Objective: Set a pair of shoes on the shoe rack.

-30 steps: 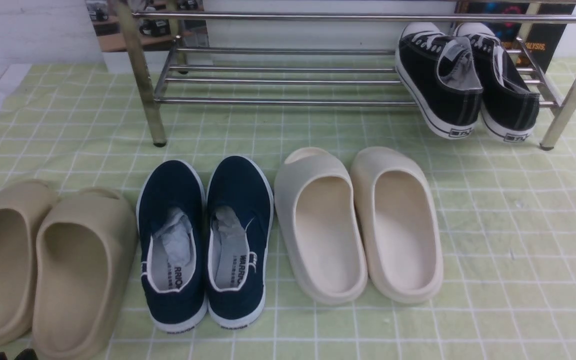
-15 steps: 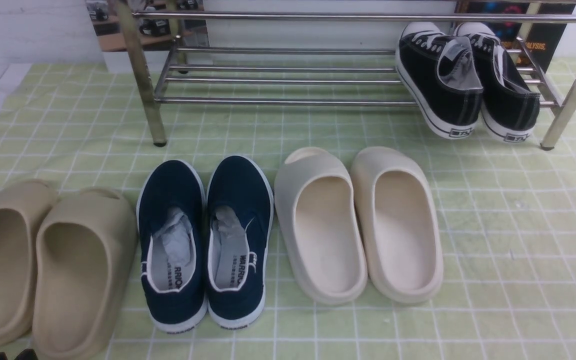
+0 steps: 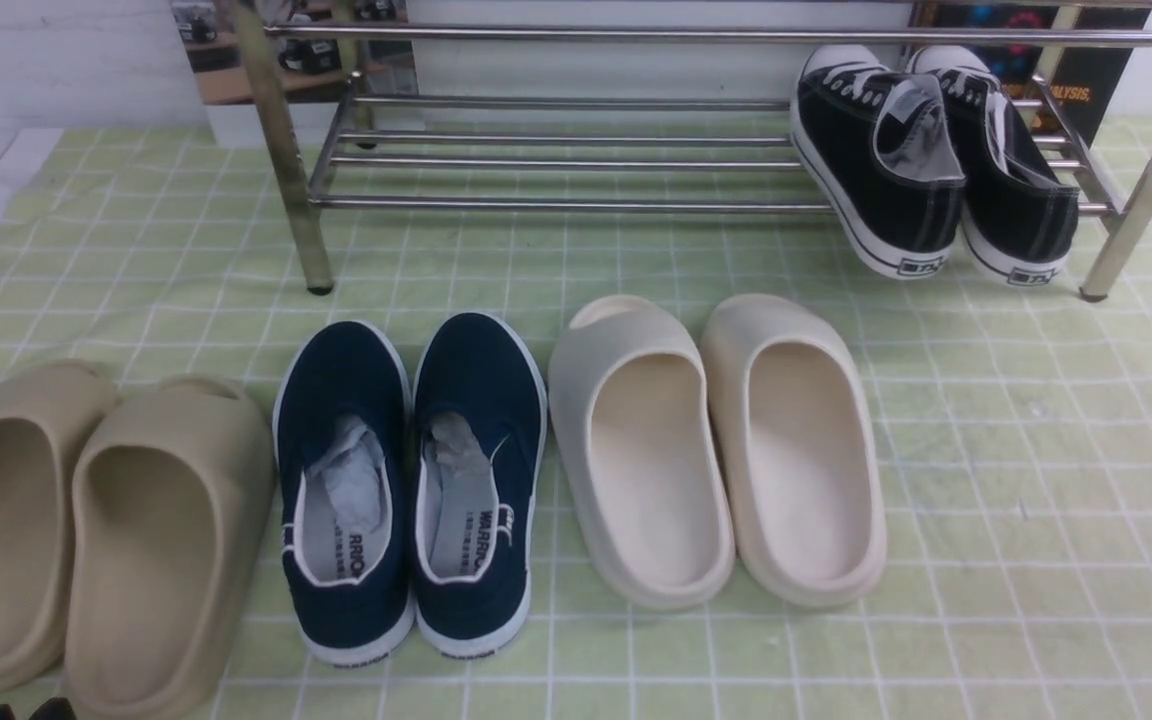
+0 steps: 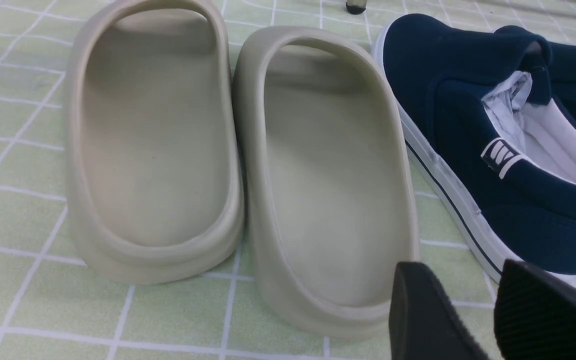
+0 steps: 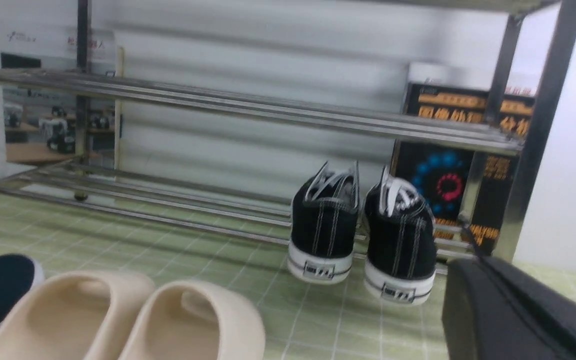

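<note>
The two black sneakers (image 3: pixel 926 175) with white soles sit side by side on the right end of the steel shoe rack's (image 3: pixel 576 203) lower shelf, toes to the back, heels hanging over the front bar. They also show in the right wrist view (image 5: pixel 363 230), under the rack's upper bars (image 5: pixel 248 107). My left gripper (image 4: pixel 473 305) is open and empty, low over the cloth between a tan slide and a navy slip-on. Only its tips show at the bottom edge of the front view (image 3: pixel 26 710). My right gripper (image 5: pixel 488 295) is shut and empty, in front of the rack's right end, apart from the sneakers.
On the green checked cloth (image 3: pixel 1036 450) in front of the rack stand three pairs in a row: tan slides (image 3: pixel 86 530) at the left, navy slip-ons (image 3: pixel 411 480), and cream slides (image 3: pixel 716 450). A dark printed board (image 3: pixel 1086 80) stands behind the rack's right end.
</note>
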You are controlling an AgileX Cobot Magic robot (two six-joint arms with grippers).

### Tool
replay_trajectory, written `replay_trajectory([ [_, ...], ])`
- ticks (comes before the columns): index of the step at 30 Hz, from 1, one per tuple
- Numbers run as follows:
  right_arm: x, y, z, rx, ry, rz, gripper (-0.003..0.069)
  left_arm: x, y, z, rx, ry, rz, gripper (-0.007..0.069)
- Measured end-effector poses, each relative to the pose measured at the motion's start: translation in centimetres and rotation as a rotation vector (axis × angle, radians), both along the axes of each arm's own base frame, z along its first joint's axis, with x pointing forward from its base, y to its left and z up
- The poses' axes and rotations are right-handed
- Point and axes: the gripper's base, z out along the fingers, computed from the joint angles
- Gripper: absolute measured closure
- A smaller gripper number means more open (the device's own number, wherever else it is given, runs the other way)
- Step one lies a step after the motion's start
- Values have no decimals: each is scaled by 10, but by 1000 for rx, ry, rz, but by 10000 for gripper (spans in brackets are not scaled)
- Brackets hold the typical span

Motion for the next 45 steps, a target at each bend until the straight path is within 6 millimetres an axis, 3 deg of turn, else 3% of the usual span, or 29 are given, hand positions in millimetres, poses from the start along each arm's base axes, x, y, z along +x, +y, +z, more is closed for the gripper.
replay_trajectory([
  [5,-18,-6,9,16,-154,-79,647,0,0,0,0,0,0,386],
  [10,-21,-12,10,120,-169,-132,644,0,0,0,0,0,0,386],
  [15,-17,-13,-3,115,-26,-151,642,0,0,0,0,0,0,386],
  [24,-18,-13,-49,6,490,-174,636,0,0,0,0,0,0,386],
  [45,-18,-11,-50,53,513,-157,615,0,0,0,0,0,0,386],
])
